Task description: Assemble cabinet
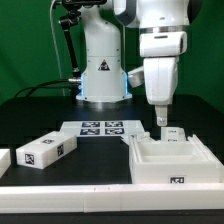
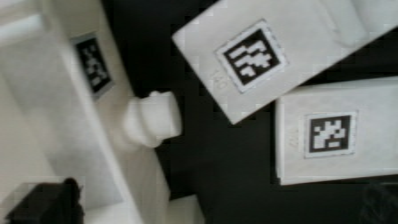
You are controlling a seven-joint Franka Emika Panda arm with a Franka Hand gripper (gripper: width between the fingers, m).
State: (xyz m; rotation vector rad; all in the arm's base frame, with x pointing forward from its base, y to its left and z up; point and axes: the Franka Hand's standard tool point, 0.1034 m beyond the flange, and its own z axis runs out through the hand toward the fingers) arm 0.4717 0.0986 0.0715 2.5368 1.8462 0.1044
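The cabinet's large white open box (image 1: 172,162) lies on the black table at the exterior view's right. My gripper (image 1: 160,121) hangs straight down near the middle of its far side, just above the rim, and holds nothing. A small white tagged piece (image 1: 175,133) sits right behind the box. In the wrist view the box wall (image 2: 71,110) with a tag and a round white knob (image 2: 151,115) lies close under me. Two white tagged panels (image 2: 249,55) (image 2: 333,130) lie beside it. One dark finger (image 2: 45,205) shows at the edge, set wide.
A long white tagged block (image 1: 48,150) lies at the exterior view's left, another white part (image 1: 4,158) at the far left edge. The marker board (image 1: 100,128) lies in the middle in front of the white robot base (image 1: 102,70). A white bar (image 1: 60,188) runs along the front.
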